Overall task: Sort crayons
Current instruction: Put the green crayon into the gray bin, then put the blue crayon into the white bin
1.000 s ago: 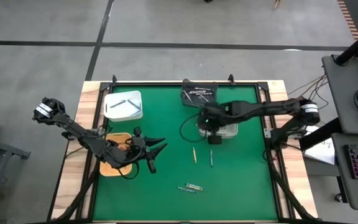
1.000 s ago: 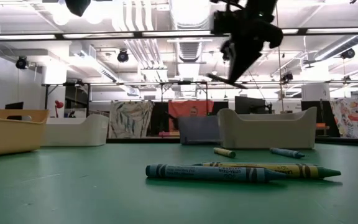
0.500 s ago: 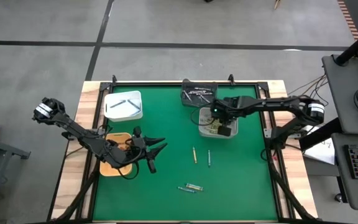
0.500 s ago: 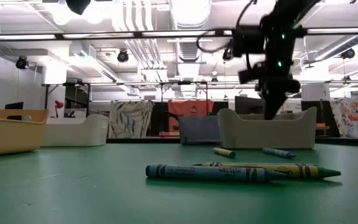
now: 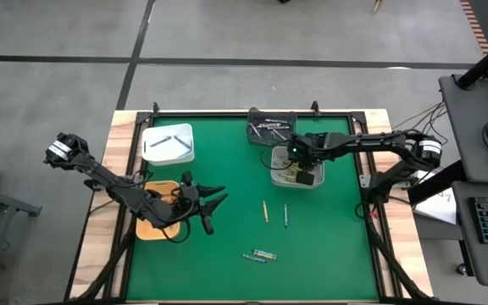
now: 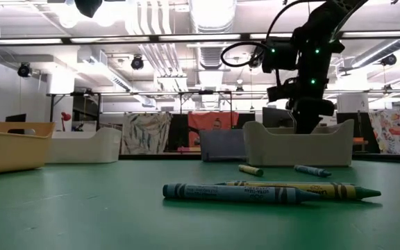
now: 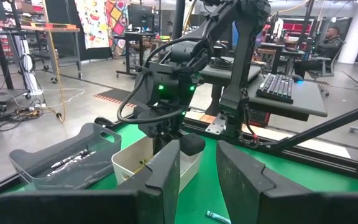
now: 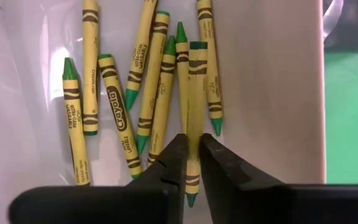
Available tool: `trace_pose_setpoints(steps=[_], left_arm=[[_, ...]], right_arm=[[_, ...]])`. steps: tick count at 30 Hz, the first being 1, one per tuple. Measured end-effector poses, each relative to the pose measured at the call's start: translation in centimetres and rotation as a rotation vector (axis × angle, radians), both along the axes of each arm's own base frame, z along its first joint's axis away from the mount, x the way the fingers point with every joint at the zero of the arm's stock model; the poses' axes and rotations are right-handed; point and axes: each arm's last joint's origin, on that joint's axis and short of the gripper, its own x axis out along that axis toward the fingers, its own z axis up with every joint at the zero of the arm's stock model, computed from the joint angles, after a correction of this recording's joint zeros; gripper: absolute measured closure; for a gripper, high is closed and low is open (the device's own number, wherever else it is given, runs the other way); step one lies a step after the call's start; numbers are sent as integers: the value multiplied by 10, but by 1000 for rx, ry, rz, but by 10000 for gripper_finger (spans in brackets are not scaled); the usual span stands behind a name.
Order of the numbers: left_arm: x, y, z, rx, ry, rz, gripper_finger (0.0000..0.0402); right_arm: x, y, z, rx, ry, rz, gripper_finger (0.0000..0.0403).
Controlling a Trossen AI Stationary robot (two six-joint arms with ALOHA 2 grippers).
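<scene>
1. The right end effector [image 8: 191, 163] hangs inside the pale beige plastic tray [image 5: 313, 180], its two dark fingers a narrow gap apart around a green-tipped crayon in a yellow wrapper [image 8: 196, 118], which lies between them above the other green crayons [image 8: 117, 118] on the tray floor.
2. Risk: if the fingers part too little, the crayon may stick to one pad and ride back up out of the tray.
3. Risk: falling point-first, it could bounce or land leaning on the tray wall.
4. The left end effector [image 7: 197, 180] waits beside the tan tray [image 5: 155, 222], fingers partly open and holding nothing.
5. Four loose crayons [image 5: 265, 254] lie on the green desk [image 5: 329, 254], unsorted.
6. Readable writing: "Crayola" on one wrapper in the tray; the smaller print is illegible.
</scene>
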Motion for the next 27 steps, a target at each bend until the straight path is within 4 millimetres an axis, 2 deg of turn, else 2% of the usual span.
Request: trace_pose_setpoints(steps=[9, 16, 22, 27], left_arm=[[0, 0, 0, -1, 0, 1, 315], [1, 0, -1, -24, -9, -1, 315], [5, -3, -9, -87, -19, 3, 315], [11, -6, -19, -118, -10, 6, 315]], right_arm=[[4, -1, 6, -5, -28, -16, 310], [12, 0, 36, 5, -81, -83, 302], [15, 19, 71, 34, -149, -129, 305], [13, 46, 94, 140, -253, -137, 309]])
